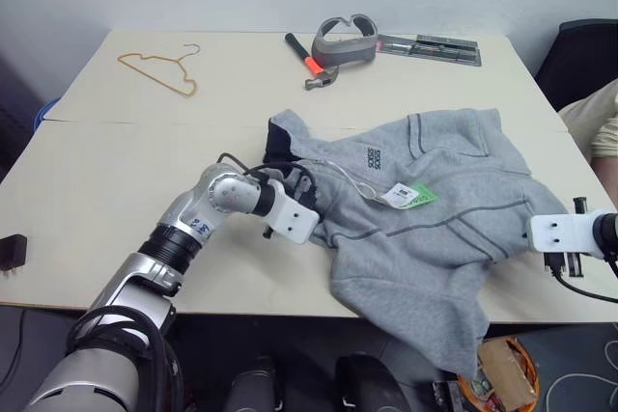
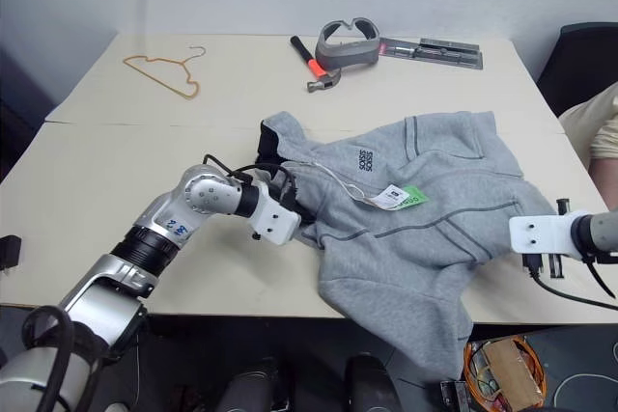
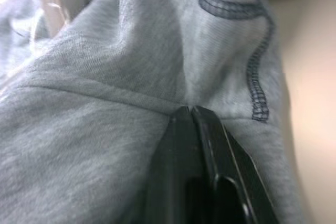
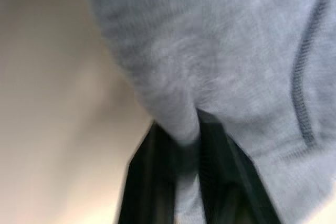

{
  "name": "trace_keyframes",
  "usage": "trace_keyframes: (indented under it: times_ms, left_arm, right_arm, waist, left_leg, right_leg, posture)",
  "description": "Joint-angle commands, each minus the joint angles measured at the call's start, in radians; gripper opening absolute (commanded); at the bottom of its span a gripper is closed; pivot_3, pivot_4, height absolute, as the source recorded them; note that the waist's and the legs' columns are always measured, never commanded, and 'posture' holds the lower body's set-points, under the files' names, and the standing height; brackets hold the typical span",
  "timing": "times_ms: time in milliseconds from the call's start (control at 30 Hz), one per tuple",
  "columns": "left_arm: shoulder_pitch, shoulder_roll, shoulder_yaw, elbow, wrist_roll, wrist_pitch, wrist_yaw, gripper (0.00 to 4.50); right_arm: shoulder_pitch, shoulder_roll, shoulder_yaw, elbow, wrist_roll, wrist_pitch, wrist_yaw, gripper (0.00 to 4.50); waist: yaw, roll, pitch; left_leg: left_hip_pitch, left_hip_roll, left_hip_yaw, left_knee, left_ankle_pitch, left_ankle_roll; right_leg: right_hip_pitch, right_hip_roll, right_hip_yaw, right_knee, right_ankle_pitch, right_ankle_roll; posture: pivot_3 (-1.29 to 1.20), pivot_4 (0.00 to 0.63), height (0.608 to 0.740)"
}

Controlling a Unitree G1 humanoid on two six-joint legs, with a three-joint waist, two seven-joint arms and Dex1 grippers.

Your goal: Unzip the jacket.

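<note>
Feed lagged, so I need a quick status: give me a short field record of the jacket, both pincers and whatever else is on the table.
jacket: light grey fleece zip jacket crumpled on pale wooden table, sleeve over the near edge
left pincer: shut on a fabric fold below the collar
right pincer: shut on the jacket's edge
tags: white and green paper tags on the chest
far side: orange wire hanger, hammer, grey goggles

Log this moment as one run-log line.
task: unzip | left gripper: shut on light grey fleece jacket near collar | right gripper: shut on jacket's right-hand edge | zip: not yet opened
</note>
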Motion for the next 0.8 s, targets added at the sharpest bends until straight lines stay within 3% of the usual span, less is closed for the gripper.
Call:
trace_keyframes:
  times_ms: [33,133,233,333,433,667,733,800]
  left_arm:
    - [0.023,0.061,0.013,0.002,-0.024,-0.021,-0.042,0.0]
    - [0.045,0.15,0.024,0.006,-0.076,-0.05,-0.128,0.0]
    - [0.118,0.253,0.039,-0.095,-0.238,0.013,-0.307,0.0]
    - [0.214,0.365,0.059,-0.249,-0.372,0.118,-0.44,0.0]
    - [0.32,0.448,0.083,-0.397,-0.428,0.225,-0.479,0.0]
    - [0.348,0.388,0.113,-0.453,-0.354,0.318,-0.357,0.0]
    - [0.354,0.374,0.124,-0.46,-0.35,0.354,-0.331,0.0]
    - [0.373,0.379,0.133,-0.48,-0.369,0.404,-0.336,0.47]
  right_arm:
    - [0.105,-0.056,-0.09,-0.173,0.129,0.104,0.087,0.02]
    - [0.326,-0.087,-0.252,-0.432,0.289,0.288,0.188,0.02]
    - [0.536,-0.06,-0.434,-0.657,0.358,0.435,0.253,0.02]
    - [0.664,0.007,-0.541,-0.825,0.371,0.538,0.225,0.02]
    - [0.722,0.085,-0.556,-0.903,0.304,0.55,0.129,0.02]
    - [0.734,0.169,-0.519,-0.895,0.171,0.477,-0.01,0.02]
    - [0.727,0.171,-0.524,-0.888,0.171,0.504,-0.019,0.5]
    - [0.731,0.165,-0.538,-0.895,0.178,0.523,-0.01,1.02]
  waist:
    - [0.0,0.0,0.0]
    - [-0.002,0.0,0.0]
    - [-0.009,0.0,0.0]
    - [-0.023,-0.001,0.0]
    - [-0.024,-0.001,-0.001]
    - [-0.012,-0.001,-0.001]
    - [-0.013,-0.001,-0.001]
    - [-0.014,-0.001,-0.001]
  left_leg:
    - [0.0,0.0,0.0,0.0,0.0,0.0]
    - [0.0,0.0,0.0,-0.001,0.0,0.0]
    - [0.001,0.002,-0.001,-0.002,-0.001,-0.002]
    - [0.001,0.003,-0.002,-0.003,-0.002,-0.003]
    - [0.001,0.004,-0.002,-0.002,-0.003,-0.003]
    - [0.001,0.002,-0.002,0.0,-0.003,-0.002]
    - [0.001,0.002,-0.001,0.0,-0.003,-0.002]
    - [0.001,0.002,-0.001,0.0,-0.003,-0.002]
  right_leg:
    - [0.0,0.0,0.0,0.0,0.0,0.0]
    - [0.0,0.0,0.0,0.0,0.0,0.0]
    - [0.001,0.001,0.0,-0.001,0.0,0.0]
    - [0.001,0.002,0.0,-0.002,-0.001,-0.001]
    - [0.001,0.003,0.0,-0.002,-0.001,-0.001]
    - [0.002,0.002,0.001,-0.002,-0.001,-0.001]
    - [0.002,0.002,0.001,-0.002,-0.001,-0.001]
    - [0.002,0.002,0.001,-0.002,-0.001,-0.001]
  posture:
    - [0.0,0.15,0.74]
    - [0.0,0.15,0.74]
    - [0.0,0.15,0.74]
    - [0.0,0.15,0.74]
    - [0.0,0.15,0.74]
    - [0.0,0.15,0.74]
    - [0.0,0.15,0.74]
    - [0.0,0.15,0.74]
